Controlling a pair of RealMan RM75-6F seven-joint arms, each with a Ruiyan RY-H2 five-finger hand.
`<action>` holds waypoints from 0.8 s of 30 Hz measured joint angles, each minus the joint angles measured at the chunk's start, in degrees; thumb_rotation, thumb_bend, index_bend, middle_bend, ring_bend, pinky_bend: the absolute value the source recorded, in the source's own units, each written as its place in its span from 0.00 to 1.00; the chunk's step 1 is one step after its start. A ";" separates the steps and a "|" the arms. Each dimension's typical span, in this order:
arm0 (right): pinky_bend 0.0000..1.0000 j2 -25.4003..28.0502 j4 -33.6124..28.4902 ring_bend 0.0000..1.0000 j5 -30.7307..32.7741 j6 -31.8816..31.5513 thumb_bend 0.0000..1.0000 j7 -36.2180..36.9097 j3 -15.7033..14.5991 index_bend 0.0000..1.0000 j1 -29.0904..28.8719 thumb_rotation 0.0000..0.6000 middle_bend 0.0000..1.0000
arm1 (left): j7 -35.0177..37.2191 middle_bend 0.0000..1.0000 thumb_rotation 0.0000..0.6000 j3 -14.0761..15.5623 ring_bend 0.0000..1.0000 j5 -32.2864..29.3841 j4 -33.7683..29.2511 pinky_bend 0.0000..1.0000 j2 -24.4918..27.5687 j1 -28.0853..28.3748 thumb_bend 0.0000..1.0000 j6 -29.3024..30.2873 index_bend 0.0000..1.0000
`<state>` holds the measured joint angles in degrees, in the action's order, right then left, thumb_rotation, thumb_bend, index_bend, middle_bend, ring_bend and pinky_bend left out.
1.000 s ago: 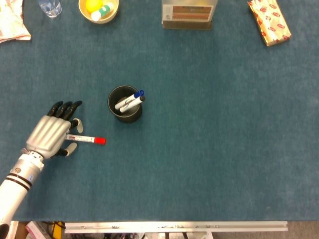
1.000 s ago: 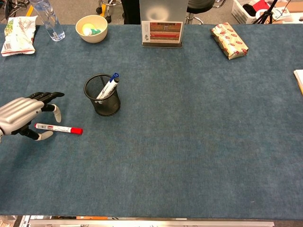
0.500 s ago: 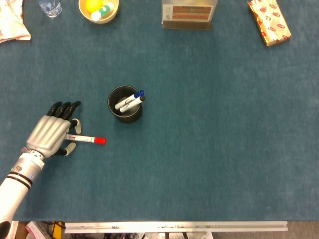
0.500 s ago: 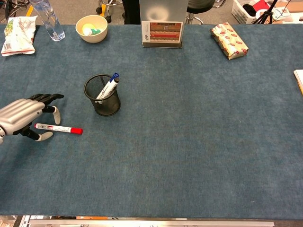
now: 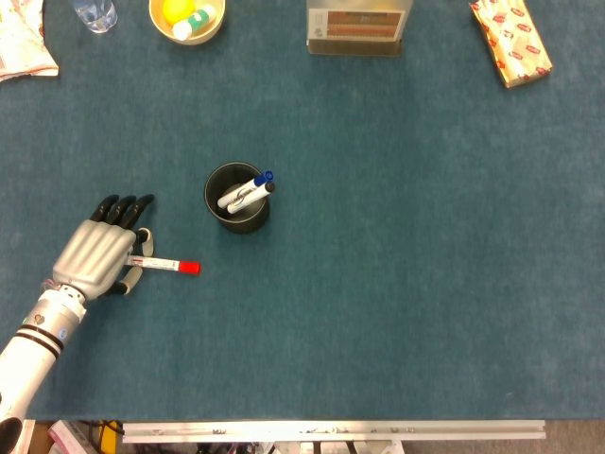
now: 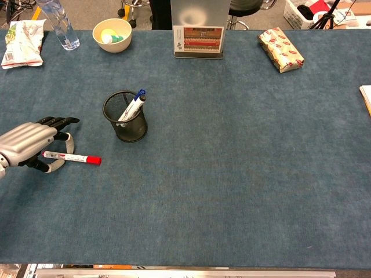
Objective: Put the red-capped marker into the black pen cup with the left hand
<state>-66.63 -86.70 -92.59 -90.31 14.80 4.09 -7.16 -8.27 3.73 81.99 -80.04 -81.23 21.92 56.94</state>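
The red-capped marker (image 5: 166, 265) (image 6: 73, 157) lies flat on the blue table, its red cap pointing right, just left of and nearer than the black mesh pen cup (image 5: 248, 223) (image 6: 131, 131). The cup stands upright and holds two markers, one of them blue-capped. My left hand (image 5: 95, 255) (image 6: 26, 145) sits low over the marker's left end, thumb on the near side and a finger on the far side, close to the barrel. The marker still rests on the table. My right hand shows in neither view.
Along the far edge stand a bowl (image 5: 186, 19) with a yellow item, a water bottle (image 5: 95, 13), a snack bag (image 5: 24, 43), a sign holder (image 5: 357, 28) and a wrapped package (image 5: 510, 40).
The left hand's thumb and finger have drawn in closer around the marker's left end. The marker and cup have not moved.
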 measured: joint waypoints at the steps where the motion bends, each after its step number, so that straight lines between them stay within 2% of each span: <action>1: 0.43 -0.01 0.00 0.40 0.00 0.05 0.10 -0.02 0.00 0.57 -0.02 1.00 0.50 | 0.00 0.00 1.00 0.01 0.00 0.00 0.01 0.00 0.00 -0.01 0.40 0.07 0.48; 14: 0.43 0.00 -0.02 0.40 0.09 0.12 0.10 0.01 0.04 0.57 -0.04 1.00 0.50 | 0.23 0.02 1.00 0.19 0.00 0.23 -0.14 0.00 0.14 -0.26 0.41 1.22 0.54; 24: 0.43 0.12 -0.07 0.40 0.11 -0.07 0.10 0.34 0.13 0.57 0.02 1.00 0.50 | 1.44 0.05 1.00 -0.88 0.00 2.53 -6.23 0.00 3.82 -1.59 0.42 8.13 0.57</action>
<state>-66.51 -86.77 -92.48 -90.38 15.14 4.23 -7.13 -6.83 2.84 84.52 -86.27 -77.40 20.33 65.08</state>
